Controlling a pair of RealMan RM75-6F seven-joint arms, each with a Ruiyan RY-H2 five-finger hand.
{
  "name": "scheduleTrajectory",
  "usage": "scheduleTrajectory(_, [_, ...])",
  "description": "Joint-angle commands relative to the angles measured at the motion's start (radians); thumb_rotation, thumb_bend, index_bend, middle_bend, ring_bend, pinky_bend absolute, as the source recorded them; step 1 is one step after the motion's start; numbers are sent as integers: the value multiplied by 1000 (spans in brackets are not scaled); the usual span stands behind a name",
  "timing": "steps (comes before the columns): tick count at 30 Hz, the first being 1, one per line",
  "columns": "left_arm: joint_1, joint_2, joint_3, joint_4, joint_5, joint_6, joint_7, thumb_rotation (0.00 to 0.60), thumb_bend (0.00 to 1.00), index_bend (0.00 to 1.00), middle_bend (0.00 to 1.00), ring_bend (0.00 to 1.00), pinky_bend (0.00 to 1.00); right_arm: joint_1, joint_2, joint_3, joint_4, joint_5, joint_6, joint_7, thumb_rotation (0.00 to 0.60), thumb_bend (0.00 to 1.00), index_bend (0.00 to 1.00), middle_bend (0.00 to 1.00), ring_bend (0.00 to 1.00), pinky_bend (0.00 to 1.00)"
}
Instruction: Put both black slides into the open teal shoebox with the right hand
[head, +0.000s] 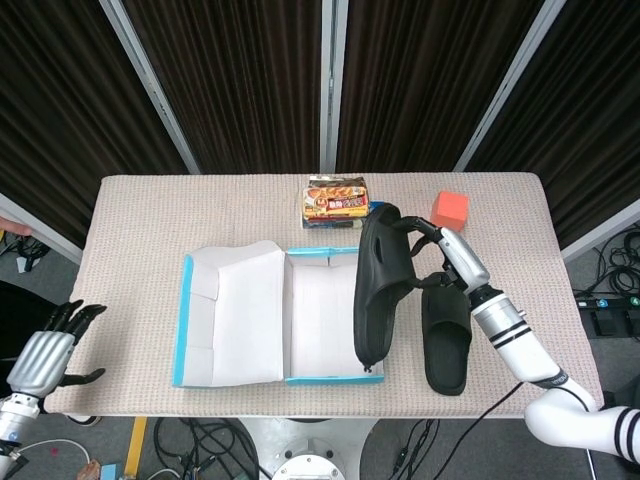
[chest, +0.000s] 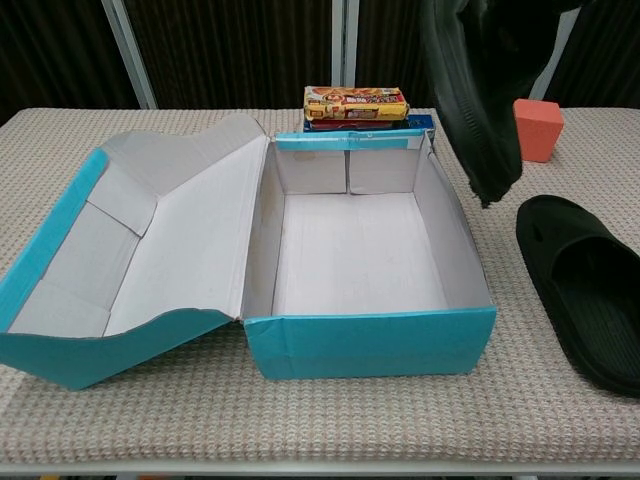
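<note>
two black slides in view. one slide (head: 376, 285) raised off the table, turned on edge, gripped at its upper end by the right hand (head: 440, 250), just right of frame centre in the head view; hangs along the right wall of the open teal shoebox (head: 371, 378). in the chest view, same slide (chest: 478, 90) at top right, above the box's right wall (chest: 455, 235). other slide (head: 446, 338) flat on the table, sole down, just right of the box, lower right of frame. box lid (head: 228, 315) folded open to the left. snack packet (head: 338, 202) stacked on a blue box (head: 377, 211) beyond the shoebox, top centre. orange cube (head: 449, 210) upper right. left hand (head: 42, 352) at lower left frame edge, off the table, fingers spread, holding nothing.
</note>
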Motion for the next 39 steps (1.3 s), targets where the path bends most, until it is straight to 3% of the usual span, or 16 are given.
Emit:
scheduleTrajectory(1, [5, -8, -5, 17, -3, 11, 11, 600, 130, 102, 108, 3, 40, -34, -164, 3, 161, -95, 53, 156, 600, 176, 450, 450, 336, 457])
scheduleTrajectory(5, [10, -15, -6, 32, -4, 18, 10, 600, 130, 102, 108, 3, 40, -19, -254, -1, 262, -140, 39, 313, 600, 145, 450, 450, 336, 457])
scheduleTrajectory(17, [-1, -37, -19, 73, -20, 1, -6, 600, 130, 102, 108, 3, 41, 79, -405, -35, 457, -246, -50, 556, 600, 136, 450, 450, 336, 457])
scheduleTrajectory(39, [-22, -31, -18, 118, -36, -56, -71, 600, 130, 102, 108, 3, 41, 256, -654, -55, 804, -281, -150, 645, 600, 140, 451, 450, 336, 459])
